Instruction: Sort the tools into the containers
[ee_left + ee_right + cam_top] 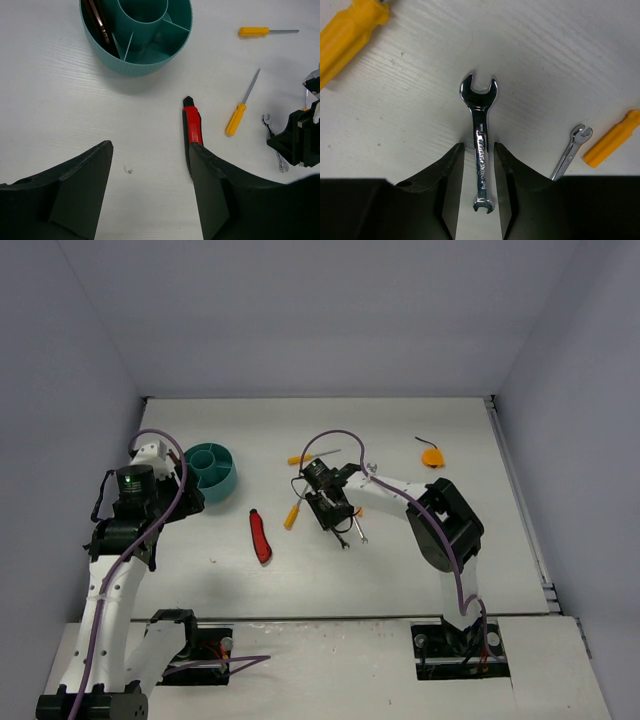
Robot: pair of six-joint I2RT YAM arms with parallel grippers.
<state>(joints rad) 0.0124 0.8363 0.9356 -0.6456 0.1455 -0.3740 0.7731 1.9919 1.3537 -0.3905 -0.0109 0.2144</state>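
Silver wrench (480,107), well right of teal tub (229,486), is straddled unclamped by narrowed right gripper (479,152), closing needed next; left gripper (150,152) is spread wide.

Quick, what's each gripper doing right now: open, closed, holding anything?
Left gripper: open, holding nothing.
Right gripper: narrowly open, fingers straddling the silver wrench, slim gaps either side, not gripping it.

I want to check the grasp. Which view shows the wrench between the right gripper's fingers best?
Right wrist: the wrench lies whole and sharp between the fingers of the right gripper. The top view shows only slivers by that gripper; the left wrist shows a wrench there, but I cannot tell which.
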